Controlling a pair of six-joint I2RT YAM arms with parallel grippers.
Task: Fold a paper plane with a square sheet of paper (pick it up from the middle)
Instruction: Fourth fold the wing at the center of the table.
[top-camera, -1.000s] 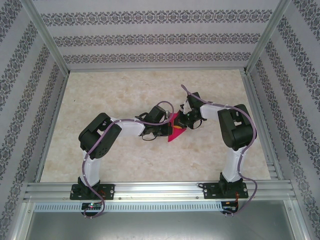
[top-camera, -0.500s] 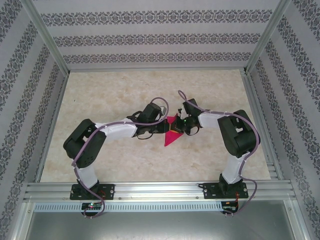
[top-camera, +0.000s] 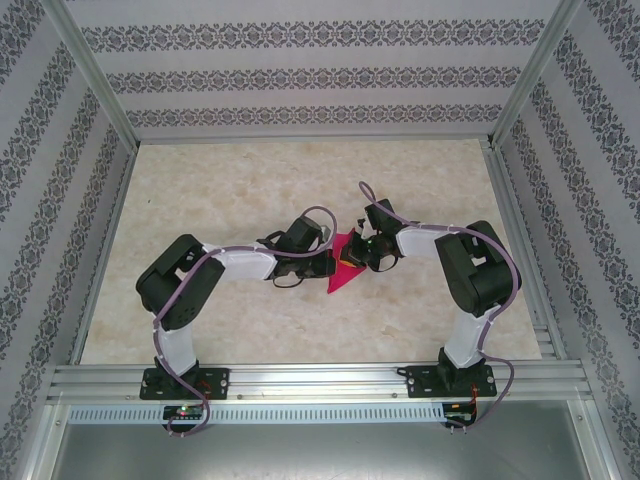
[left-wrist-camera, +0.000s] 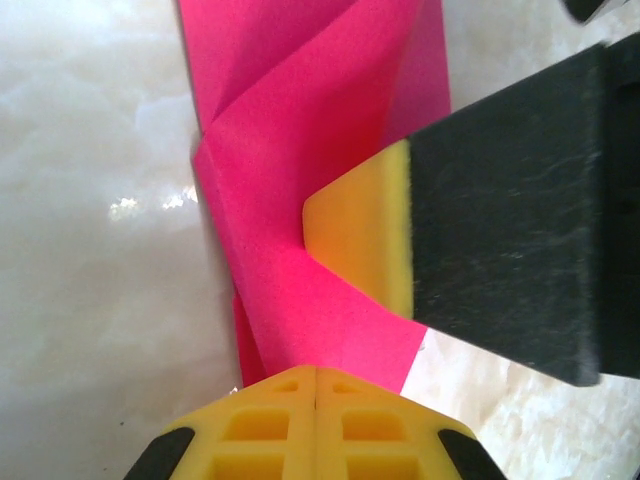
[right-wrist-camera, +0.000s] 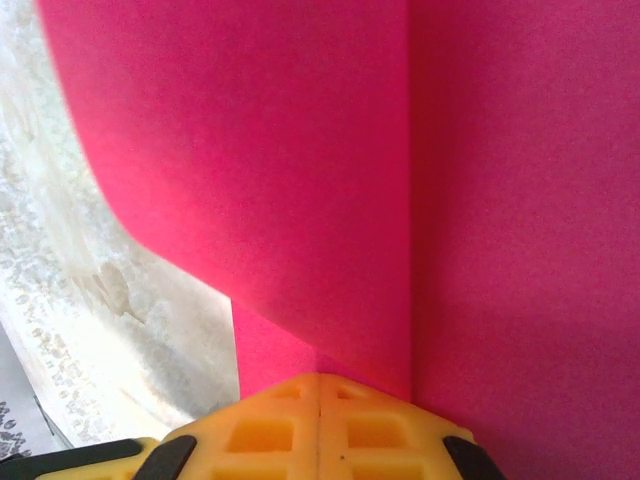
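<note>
1. Since a second ago the left arm (top-camera: 185, 288) has swung its elbow out to the left and back toward the near edge. The right wrist has drawn in a little closer. The pink sheet (top-camera: 345, 268) has shifted a little to the left and toward the near edge.
2. That sheet sits in the middle of the table (top-camera: 230, 190), squeezed between the two wrists. It is already in layers, with a pointed end aimed at the near edge and one flap curling up.
3. The left gripper (left-wrist-camera: 316, 382) is closed tight, pads together, its tip at the sheet's lower edge. Whether a layer is nipped between the pads I can't tell.
4. The right gripper (right-wrist-camera: 318, 388) is closed tight too. From the left wrist its yellow tip rests on the middle of the sheet, right at a fold line. Again I can't see whether paper is caught inside.
5. To my eye they are setting a crease. One tip should stay put as an anchor while the other slides along the fold line, flat and slow, so the layers don't skid on the smooth table.
6. Thin paper buckles easily. Pushing toward the anchored tip would wrinkle it, so stroke away from it and keep the raised flap lined up before pressing.
</note>
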